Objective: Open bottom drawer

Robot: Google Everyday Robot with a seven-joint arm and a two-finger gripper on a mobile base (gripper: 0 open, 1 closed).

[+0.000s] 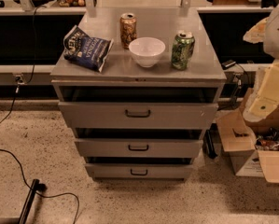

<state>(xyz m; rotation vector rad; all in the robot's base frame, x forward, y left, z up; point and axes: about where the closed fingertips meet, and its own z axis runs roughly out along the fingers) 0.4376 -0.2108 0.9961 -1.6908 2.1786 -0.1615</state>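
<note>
Closest, at the right edge, the pale yellowish claw (269, 90) hangs beside the cabinet (57, 93), well apart from the drawers; it is open. Below it, open cardboard boxes (237, 141) sit on the speckled floor (143, 202), and a black cable (18, 168) snakes across the floor at the left. The bottom drawer (167, 171), the slimmest grey front with a small dark handle (139, 172), sits lowest in the cabinet, a dark gap above its front. Above it come the middle drawer (176, 148) and the top drawer (92, 115). On the worktop (143, 73) lie a blue chip bag (87, 42) at the left, a white bowl (147, 51) in the middle, a green can (182, 50) just right of it, and a brown can (128, 29) behind the bowl.
</note>
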